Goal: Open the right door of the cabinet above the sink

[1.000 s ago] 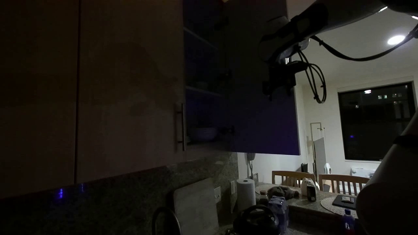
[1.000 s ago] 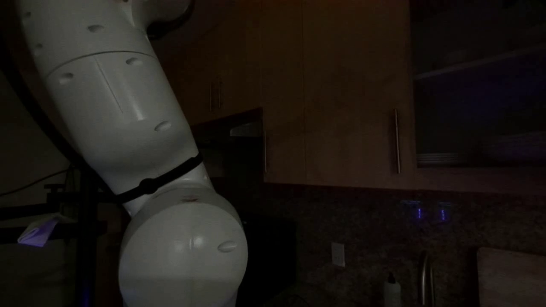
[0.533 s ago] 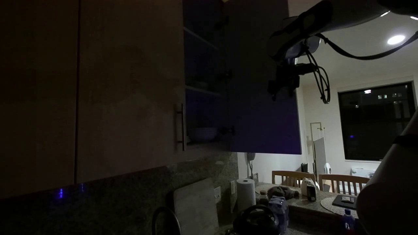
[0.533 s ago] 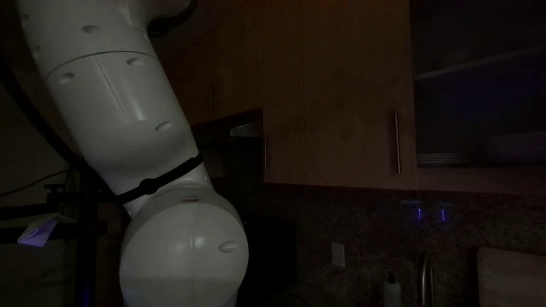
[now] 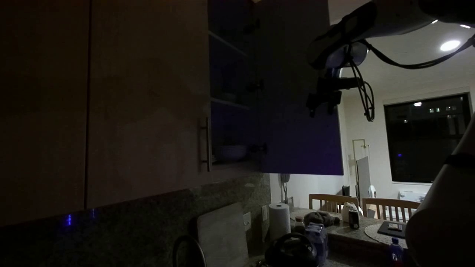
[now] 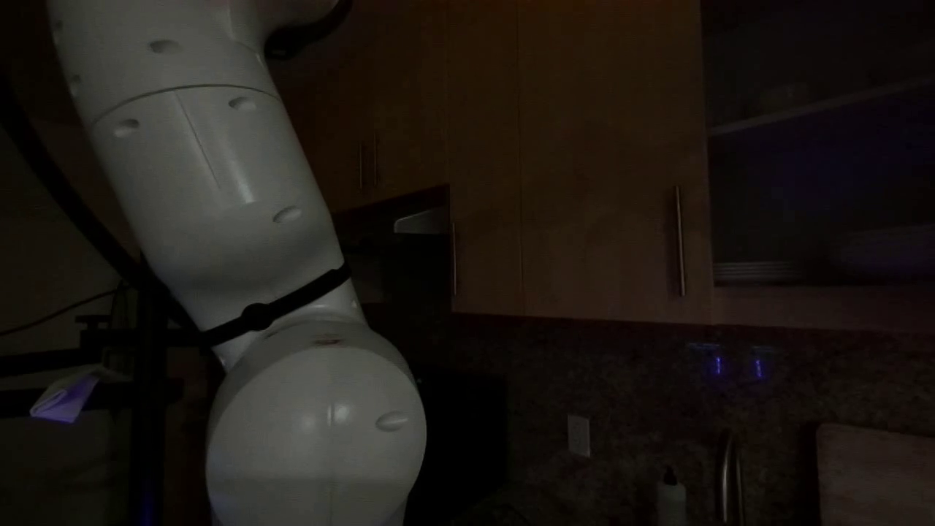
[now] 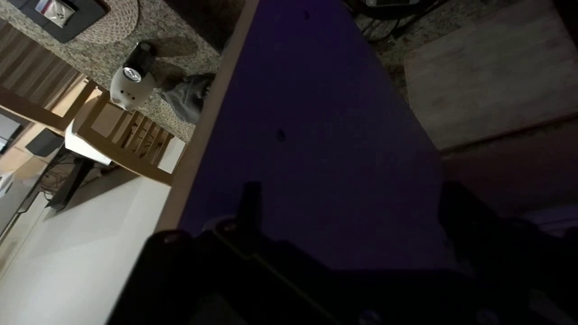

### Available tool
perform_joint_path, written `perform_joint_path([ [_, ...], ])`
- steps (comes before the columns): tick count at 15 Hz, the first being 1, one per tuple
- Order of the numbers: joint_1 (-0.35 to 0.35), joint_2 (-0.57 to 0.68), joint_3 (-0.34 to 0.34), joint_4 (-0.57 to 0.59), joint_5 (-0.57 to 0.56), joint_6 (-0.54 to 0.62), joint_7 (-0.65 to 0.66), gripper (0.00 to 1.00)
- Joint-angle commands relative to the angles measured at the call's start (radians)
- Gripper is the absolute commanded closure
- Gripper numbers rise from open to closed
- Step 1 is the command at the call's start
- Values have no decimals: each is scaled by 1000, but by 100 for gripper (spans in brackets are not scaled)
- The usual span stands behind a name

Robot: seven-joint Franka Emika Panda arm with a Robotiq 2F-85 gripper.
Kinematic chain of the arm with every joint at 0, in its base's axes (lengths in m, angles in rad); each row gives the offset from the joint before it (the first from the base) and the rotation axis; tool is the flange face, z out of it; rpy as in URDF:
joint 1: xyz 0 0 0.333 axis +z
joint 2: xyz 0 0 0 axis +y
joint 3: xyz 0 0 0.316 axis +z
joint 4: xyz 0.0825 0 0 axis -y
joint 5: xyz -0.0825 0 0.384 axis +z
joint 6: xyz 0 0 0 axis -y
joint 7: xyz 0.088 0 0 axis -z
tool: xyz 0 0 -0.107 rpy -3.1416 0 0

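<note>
A: Going left to right for you, in an exterior view: the left door [image 5: 148,104] sits closed, bar handle [image 5: 208,144] on its right edge, covering that half.

B: Under it you've got the faucet [image 5: 188,241], then a board [image 5: 222,233] propped on the backsplash [image 5: 148,222], a paper towel roll [image 5: 279,220] upright, a dark thing [image 5: 285,256] too dim to name, bottles [image 5: 316,241], chairs [image 5: 332,197], the window [image 5: 426,137].

A: And inside your cabinet [image 5: 233,171]?

B: Stacked plates [image 6: 756,272] at the left of the opening, then a pale bowl [image 5: 231,152] low down, all in deep shadow.

A: Your right door [image 5: 289,122]?

B: Swung well out at the cabinet's right side, inner face showing! And there hangs your gripper [image 7: 350,192], blocking part of that face in an exterior view; by the wrist view, its fingers [image 7: 460,207] stand wide apart.

A: Touching the door?

B: Can't tell you that.
</note>
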State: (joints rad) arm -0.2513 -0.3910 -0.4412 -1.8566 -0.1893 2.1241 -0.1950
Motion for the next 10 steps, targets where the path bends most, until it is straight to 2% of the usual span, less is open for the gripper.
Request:
perform_joint_path([
  [1, -16, -11, 32, -7, 3, 10, -24, 0],
  [5, -19, -62, 90, -52, -26, 2, -2, 0],
  [10, -18, -146, 206, -157, -122, -31, 40, 0],
])
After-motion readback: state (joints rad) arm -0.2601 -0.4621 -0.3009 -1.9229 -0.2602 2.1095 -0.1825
